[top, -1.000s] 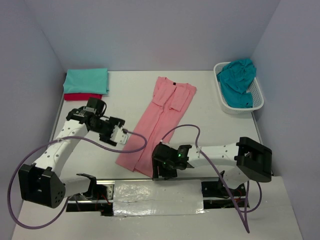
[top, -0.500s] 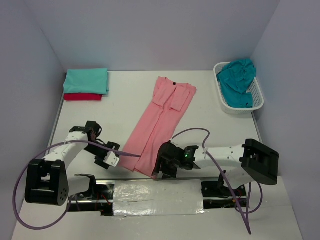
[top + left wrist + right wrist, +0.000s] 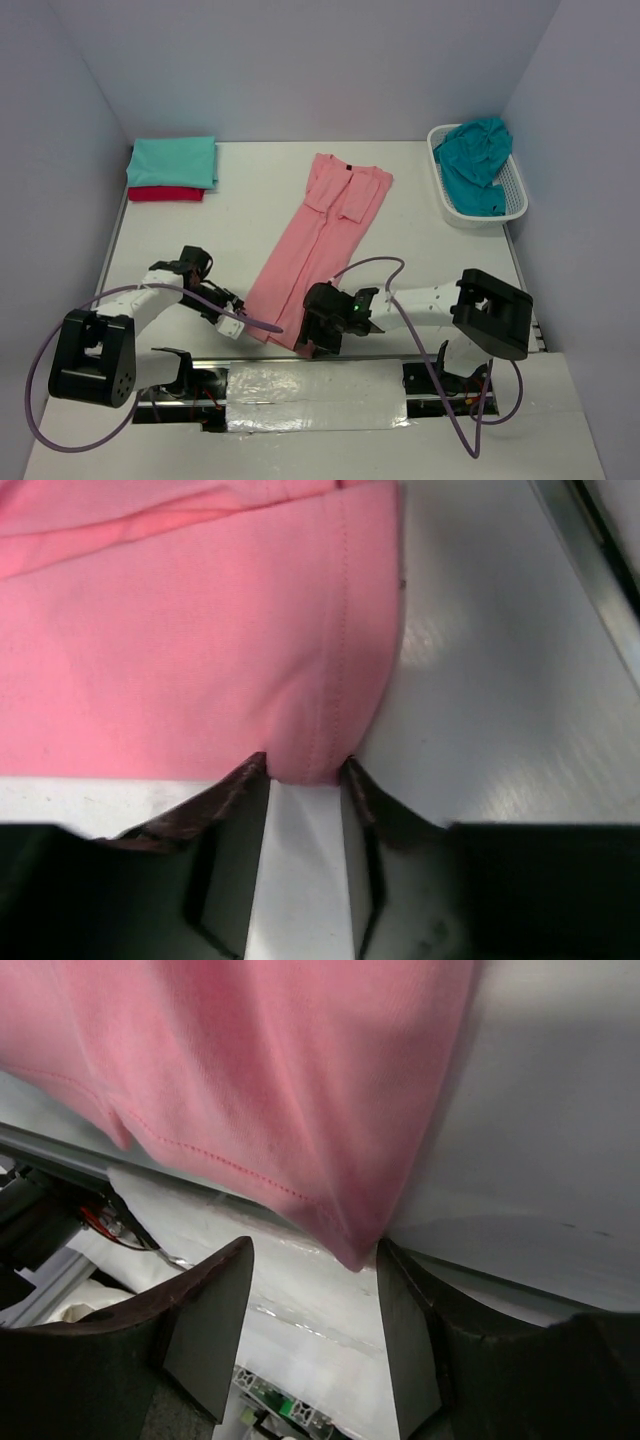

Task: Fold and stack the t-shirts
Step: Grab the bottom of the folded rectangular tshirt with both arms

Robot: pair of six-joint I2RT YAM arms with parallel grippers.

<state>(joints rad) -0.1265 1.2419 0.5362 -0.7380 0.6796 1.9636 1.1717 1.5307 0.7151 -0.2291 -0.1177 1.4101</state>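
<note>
As it advanced, left pincer [image 3: 300, 775] reached pink shirt [image 3: 200, 630] hem.

1. Four t-shirts: salmon pink t-shirt [image 3: 322, 240], mint-teal t-shirt [image 3: 172, 160], crimson red t-shirt [image 3: 165, 194], teal-blue t-shirt [image 3: 475, 155].
2. One white lattice basket [image 3: 516, 195].
3. Two arms: left arm [image 3: 130, 302], right arm [image 3: 420, 300].
4. Two end effectors: left end effector [image 3: 235, 322], right end effector [image 3: 312, 342].
5. One desk [image 3: 430, 240].
</note>
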